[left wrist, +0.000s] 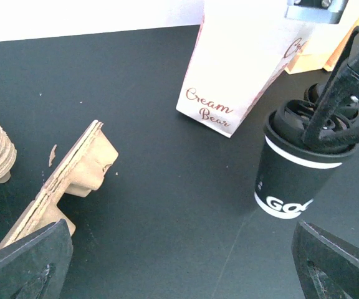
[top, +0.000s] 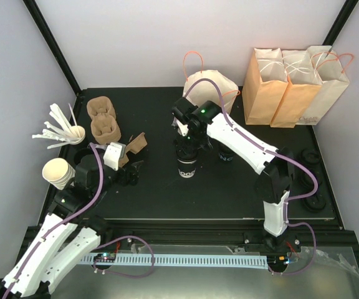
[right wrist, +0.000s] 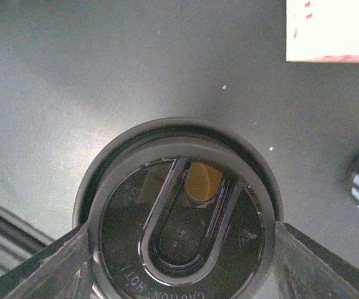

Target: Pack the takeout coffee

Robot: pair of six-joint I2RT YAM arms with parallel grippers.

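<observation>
Standing upright on the black counter (top: 154,199), the takeout coffee (top: 187,165) is a small black cup with a black lid, near the front of the white paper bag (top: 207,84); the right end effector (top: 186,148) hangs straight over it and points down along the cup's tall line, so the cup lies right under it; its two jaws sit one on each side of the lid, right at the rim, and I cannot tell if they squeeze it yet; the left end effector (left wrist: 179,261) is wide and holds nothing; it sits low, well off to the cup's left, so the right arm is the near one; a second black cup (top: 225,156) stands just beside the first, on its right; the lid says "CAUTION HOT"; the cup shows white letters that start "GO"; the bag says "Cream Bear" in red-brown curly writing.
</observation>
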